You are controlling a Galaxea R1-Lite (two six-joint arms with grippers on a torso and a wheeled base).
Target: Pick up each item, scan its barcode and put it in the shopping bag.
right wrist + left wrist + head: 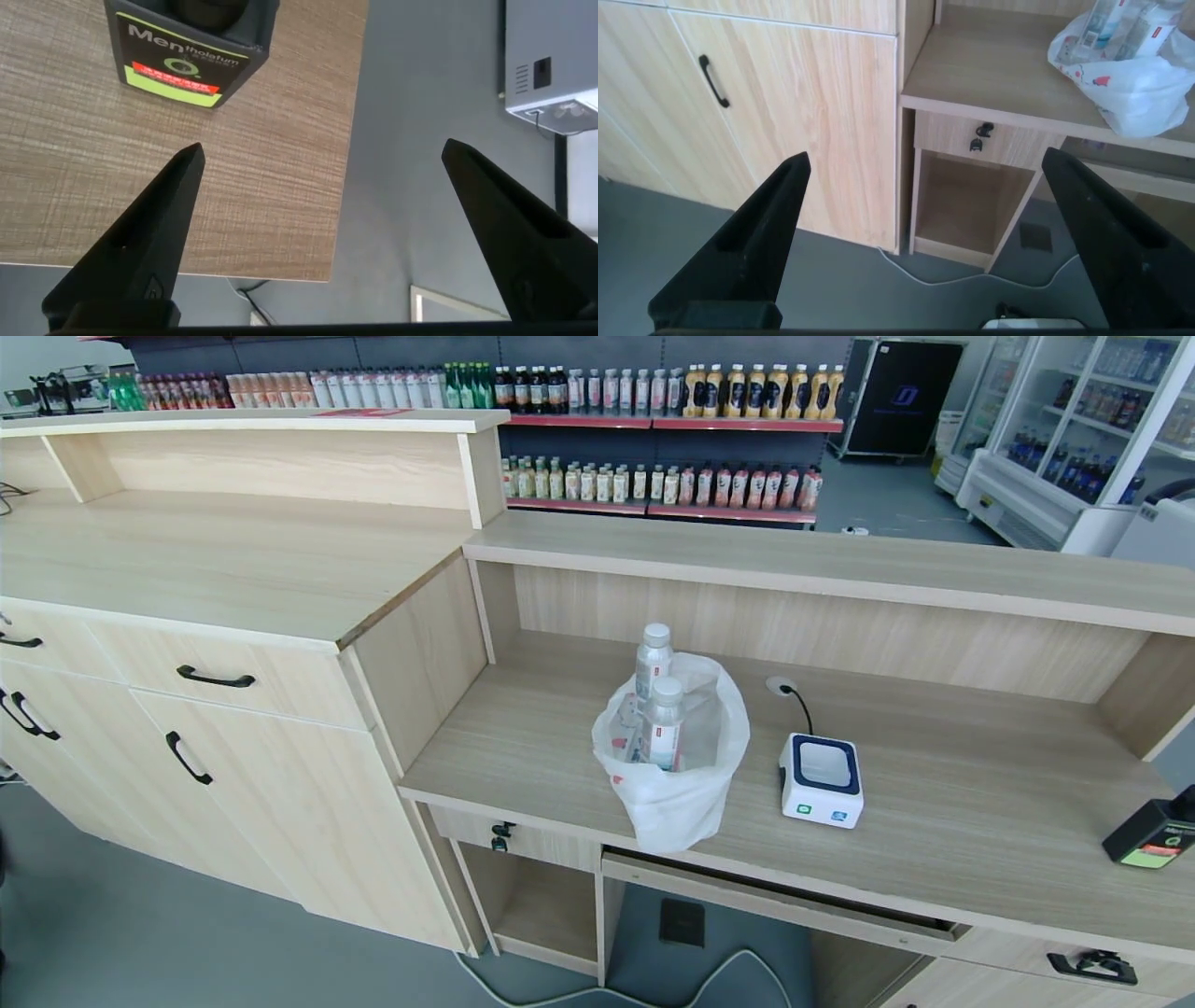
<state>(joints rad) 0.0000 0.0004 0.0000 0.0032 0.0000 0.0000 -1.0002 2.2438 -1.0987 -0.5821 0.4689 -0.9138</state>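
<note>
Two bottles (665,709) stand in the bag (674,807) on the bench (980,803), beside the scanner (820,779). A dark box (1150,835) lies at the bench's right end, partly cut off. The left tool (926,155) and right tool (323,147) are both apart and empty. I think the right one should grip the box by its sides; I cannot find its barcode.

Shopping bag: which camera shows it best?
The head view: the whole shopping bag stands on the counter with two bottles inside, beside the scanner. The left wrist view catches only part of it; the right wrist view faces a dark box.
</note>
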